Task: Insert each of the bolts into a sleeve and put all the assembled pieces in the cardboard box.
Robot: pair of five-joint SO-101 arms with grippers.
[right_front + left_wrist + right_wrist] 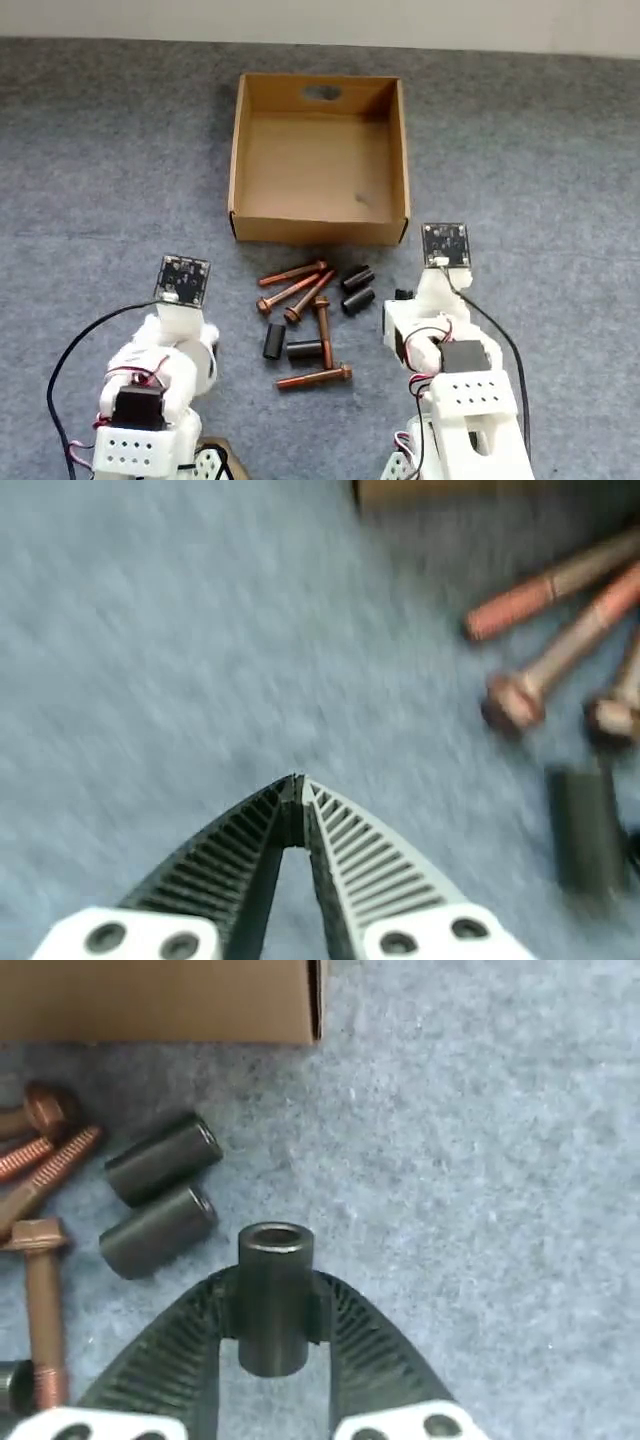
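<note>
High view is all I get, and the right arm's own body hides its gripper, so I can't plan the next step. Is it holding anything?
Observer: Yes. The right gripper is shut on a black sleeve, clamped around its middle.
Operator: Which way does it point?
Observer: Crosswise to the fingers, with its open end tipped up towards the wrist camera. The bore is visible and empty.
Operator: And the left gripper?
Observer: The left gripper is shut and empty, over grey carpet.
</note>
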